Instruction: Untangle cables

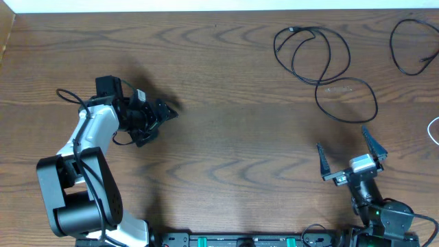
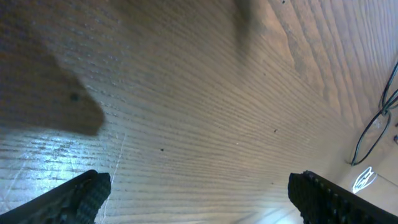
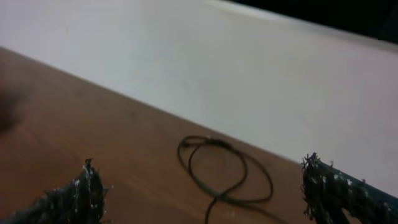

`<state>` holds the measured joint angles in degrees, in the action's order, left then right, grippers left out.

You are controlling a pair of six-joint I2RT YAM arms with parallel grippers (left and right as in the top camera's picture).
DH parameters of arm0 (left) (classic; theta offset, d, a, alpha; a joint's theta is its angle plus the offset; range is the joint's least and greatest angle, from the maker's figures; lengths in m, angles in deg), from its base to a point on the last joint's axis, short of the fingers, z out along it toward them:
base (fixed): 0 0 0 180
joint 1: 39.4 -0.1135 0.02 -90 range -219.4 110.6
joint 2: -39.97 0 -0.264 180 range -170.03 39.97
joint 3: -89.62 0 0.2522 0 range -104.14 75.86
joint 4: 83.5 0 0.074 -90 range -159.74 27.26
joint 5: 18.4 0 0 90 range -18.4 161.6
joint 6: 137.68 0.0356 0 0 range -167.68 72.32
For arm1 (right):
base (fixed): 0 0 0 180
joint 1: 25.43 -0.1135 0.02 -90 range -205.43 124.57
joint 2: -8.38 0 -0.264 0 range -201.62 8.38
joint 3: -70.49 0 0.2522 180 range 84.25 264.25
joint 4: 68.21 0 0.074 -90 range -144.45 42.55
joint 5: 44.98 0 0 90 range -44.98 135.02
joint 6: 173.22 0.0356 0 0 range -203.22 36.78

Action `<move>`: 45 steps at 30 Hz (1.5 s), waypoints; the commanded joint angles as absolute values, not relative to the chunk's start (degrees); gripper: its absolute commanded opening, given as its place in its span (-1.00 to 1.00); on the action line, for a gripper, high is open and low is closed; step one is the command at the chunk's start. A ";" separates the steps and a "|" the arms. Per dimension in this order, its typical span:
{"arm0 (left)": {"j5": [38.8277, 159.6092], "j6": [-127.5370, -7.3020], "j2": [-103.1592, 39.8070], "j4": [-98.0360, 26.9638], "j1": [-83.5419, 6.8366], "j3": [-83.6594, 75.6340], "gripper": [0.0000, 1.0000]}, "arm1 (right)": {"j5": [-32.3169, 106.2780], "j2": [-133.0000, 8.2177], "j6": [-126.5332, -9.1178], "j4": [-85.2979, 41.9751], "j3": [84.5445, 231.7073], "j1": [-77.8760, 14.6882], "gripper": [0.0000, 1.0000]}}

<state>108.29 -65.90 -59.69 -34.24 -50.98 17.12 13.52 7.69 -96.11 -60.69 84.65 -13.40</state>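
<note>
Right now a brown wood-grain surface (image 1: 226,151) carries three thin cords. A long black cable in loose overlapping loops (image 1: 317,84) lies beyond the right claw (image 1: 341,137), and one of its loops curves back just short of that claw. A shorter black cable loop (image 1: 392,42) lies farther beyond the right claw, toward its outer side. A thin white cable (image 1: 431,129) shows at the frame edge, just outward of it. The right claw's fingers stand wide apart and hold nothing. The left claw (image 1: 156,123), well apart from the right claw across the surface, is likewise spread wide and empty over bare wood.
</note>
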 commanded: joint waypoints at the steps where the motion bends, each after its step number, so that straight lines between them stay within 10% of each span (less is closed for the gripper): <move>1: 107.72 -65.99 -59.93 -34.26 -51.24 16.84 0.96 | 13.60 8.11 -99.21 -58.24 84.54 -13.62 0.99; 45: 107.72 -65.99 -59.93 -34.26 -51.24 16.84 0.96 | 14.76 8.13 -103.85 -51.86 84.54 -14.25 0.99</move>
